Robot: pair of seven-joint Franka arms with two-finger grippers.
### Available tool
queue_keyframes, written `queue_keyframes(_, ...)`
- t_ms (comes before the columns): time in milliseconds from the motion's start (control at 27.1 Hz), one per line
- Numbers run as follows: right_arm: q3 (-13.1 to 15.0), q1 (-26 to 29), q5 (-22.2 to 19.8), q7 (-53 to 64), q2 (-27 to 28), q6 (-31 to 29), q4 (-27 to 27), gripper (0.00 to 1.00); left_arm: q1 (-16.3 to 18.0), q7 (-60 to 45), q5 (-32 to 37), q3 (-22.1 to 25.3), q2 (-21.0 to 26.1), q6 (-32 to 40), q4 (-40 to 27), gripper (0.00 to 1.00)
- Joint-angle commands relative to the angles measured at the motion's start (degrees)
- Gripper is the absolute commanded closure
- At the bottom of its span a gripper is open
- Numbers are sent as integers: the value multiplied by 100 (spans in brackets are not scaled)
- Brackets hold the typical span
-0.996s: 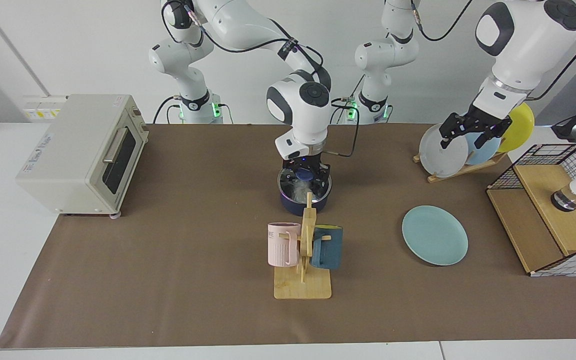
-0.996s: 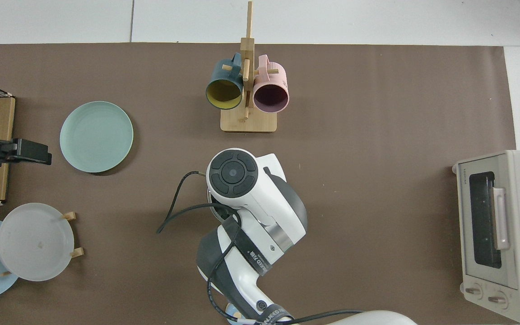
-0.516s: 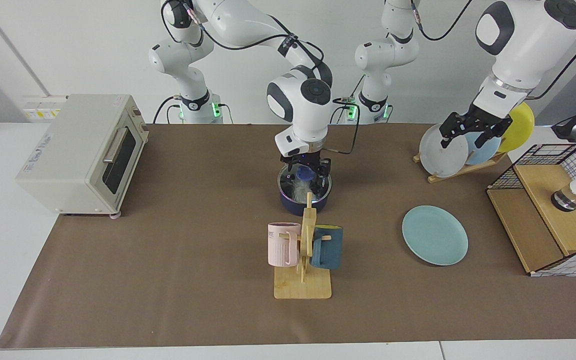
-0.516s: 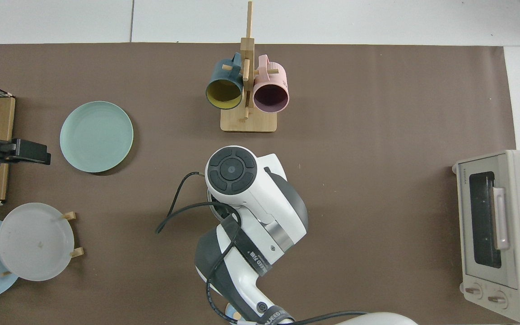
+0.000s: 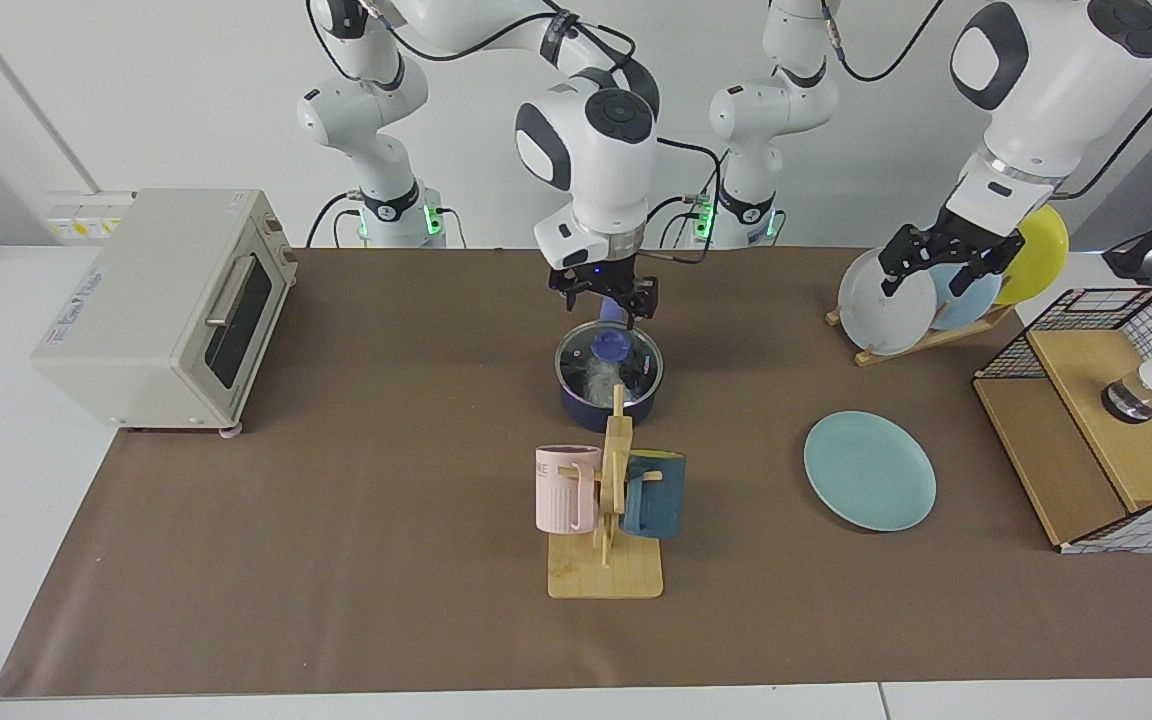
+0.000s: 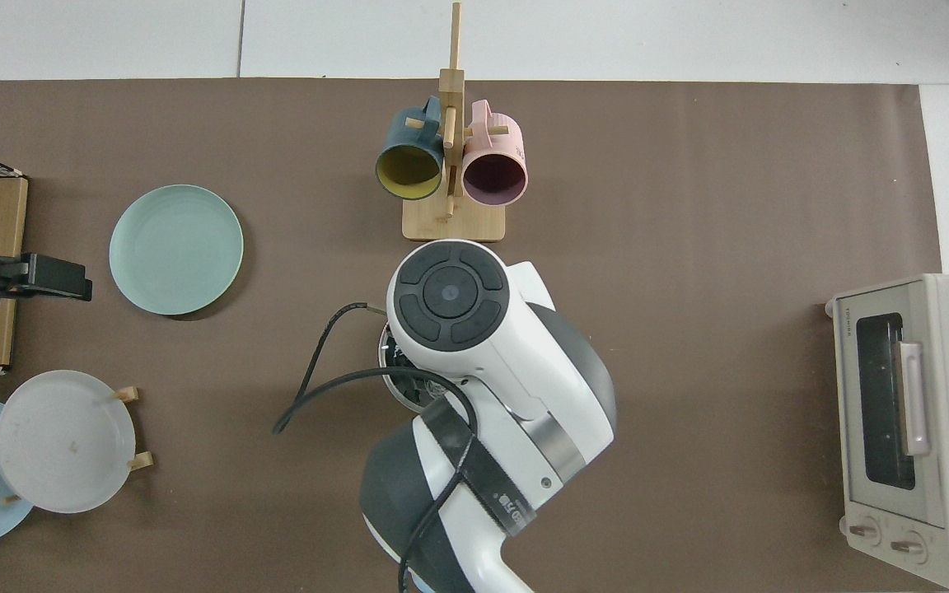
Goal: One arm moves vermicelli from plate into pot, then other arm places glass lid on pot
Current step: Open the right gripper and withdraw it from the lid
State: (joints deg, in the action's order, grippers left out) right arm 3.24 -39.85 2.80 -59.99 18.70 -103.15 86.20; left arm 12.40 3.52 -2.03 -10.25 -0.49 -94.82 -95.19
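Facing view: the right gripper [image 5: 604,297] points straight down above the glass lid [image 5: 608,362], jaws apart and empty. The lid sits on the pot [image 5: 608,400], vermicelli inside. The left gripper [image 5: 944,262] waits beside the plate rack [image 5: 921,335], jaws spread. The teal plate [image 5: 869,470] lies bare on the counter.

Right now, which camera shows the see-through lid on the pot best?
The facing view: the glass lid sits on the pot, blue knob and whitish contents showing, the right gripper just above it. In the top view that arm hides all but a sliver.
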Motion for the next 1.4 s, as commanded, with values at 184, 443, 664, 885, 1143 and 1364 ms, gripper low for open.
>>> queue_keyframes(184, -8, 591, 71, 1066, -718, 401, 46, 0, -62, 26, -25, 58, -74, 61, -26, 0)
queue_keyframes(443, -8, 1435, 62, 2736, -1061, 673, 107, 0, -62, 26, -25, 58, -83, 61, -26, 0)
queue_keyframes(664, 1, 2226, 28, 4010, -1342, 989, 125, 0, -53, 26, -25, 58, -83, 61, -26, 0)
queue_keyframes(885, 1, 2789, -34, 4732, -1570, 1271, 151, 0, -62, 26, -25, 58, -83, 61, -26, 0)
queue_keyframes(1143, 10, 3325, -43, 5137, -1931, 1324, 265, 0, -53, 26, -25, 58, -83, 61, -26, 0)
queue_keyframes(1364, 1, 3730, -43, 5242, -1984, 1411, 283, 0, -62, 26, -25, 58, -83, 61, -26, 0)
